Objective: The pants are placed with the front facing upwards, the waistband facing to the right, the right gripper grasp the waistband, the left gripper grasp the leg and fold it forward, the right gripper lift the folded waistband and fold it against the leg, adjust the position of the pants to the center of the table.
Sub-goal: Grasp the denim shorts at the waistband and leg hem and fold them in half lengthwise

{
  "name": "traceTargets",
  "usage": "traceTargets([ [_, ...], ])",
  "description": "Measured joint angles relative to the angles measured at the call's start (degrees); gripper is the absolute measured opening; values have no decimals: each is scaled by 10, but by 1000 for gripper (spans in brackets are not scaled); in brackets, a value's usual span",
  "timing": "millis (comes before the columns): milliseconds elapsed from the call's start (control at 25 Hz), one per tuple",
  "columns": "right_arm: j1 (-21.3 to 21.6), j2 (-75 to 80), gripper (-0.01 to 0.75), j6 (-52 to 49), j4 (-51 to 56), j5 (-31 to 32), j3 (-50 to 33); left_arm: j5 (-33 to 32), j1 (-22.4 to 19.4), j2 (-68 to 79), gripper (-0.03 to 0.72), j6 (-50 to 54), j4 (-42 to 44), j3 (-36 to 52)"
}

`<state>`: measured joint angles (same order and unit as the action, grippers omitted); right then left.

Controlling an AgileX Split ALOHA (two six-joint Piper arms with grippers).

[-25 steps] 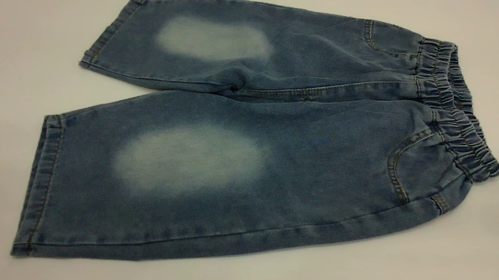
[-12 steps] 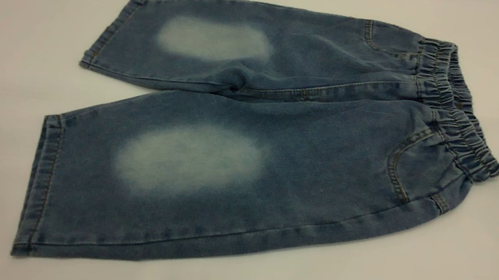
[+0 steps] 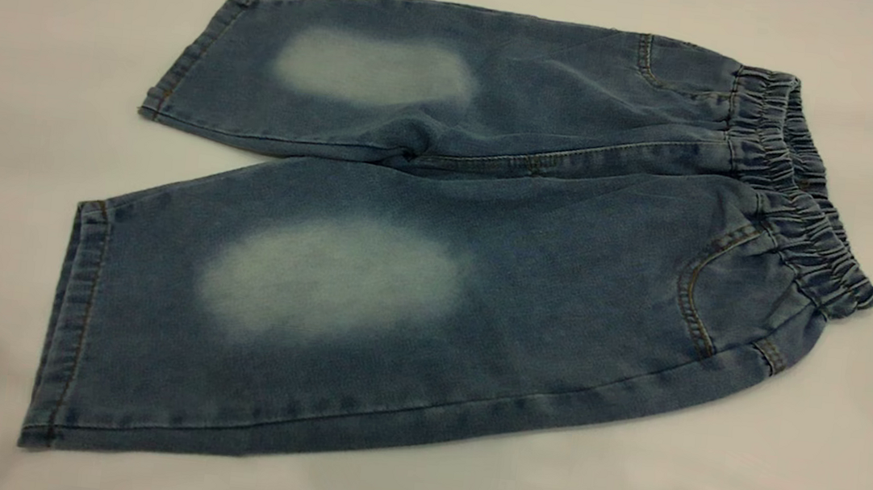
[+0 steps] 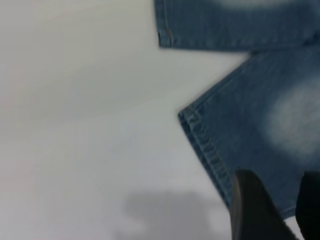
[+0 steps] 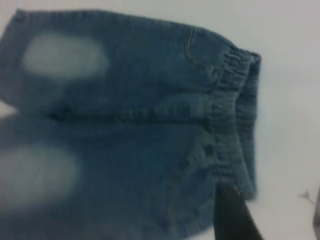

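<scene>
A: what's lying there?

B: small wide-legged blue denim pants (image 3: 437, 237), pale faded oval on each leg, tan stitching, lying flat and front up on the plain white matte surface (image 3: 34, 57). Elastic waistband (image 3: 801, 210) is pointing to the right side of the exterior view, both leg hems to the left, so each arm is getting the end it's meant to grab

A: legs spread?

B: yes, they're splaying apart toward the hems, bare surface showing between them, nothing folded yet

A: grippers?

B: neither is showing in the exterior view. The black plastic left gripper (image 4: 272, 207) is showing at the edge of its own wrist view, hanging over the near leg's hem (image 4: 202, 142), jaws spread with denim showing through the gap, not pinching anything. Makes sense, it's lining up on the leg it has to fold

A: right one?

B: the black plastic right gripper (image 5: 272, 215), one dark finger (image 5: 235, 215) is sitting near the waistband corner (image 5: 242, 150), the other barely peeking at the frame edge, so jaws look spread, holding nothing

A: stage?

B: I'd judge both are approaching for the first grasp, fold not started
</scene>
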<state>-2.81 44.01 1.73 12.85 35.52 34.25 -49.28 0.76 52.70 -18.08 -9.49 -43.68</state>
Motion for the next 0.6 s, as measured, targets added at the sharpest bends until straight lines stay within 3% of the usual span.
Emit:
traceTargets([
  [120, 0, 23, 293, 2, 10, -33, 0, 33, 0, 46, 242, 0, -17, 0],
  [320, 0, 63, 293, 3, 11, -16, 0, 86, 0, 56, 242, -40, -56, 0],
  [600, 0, 156, 293, 33, 14, -31, 0, 90, 0, 96, 262, -173, -154, 1],
])
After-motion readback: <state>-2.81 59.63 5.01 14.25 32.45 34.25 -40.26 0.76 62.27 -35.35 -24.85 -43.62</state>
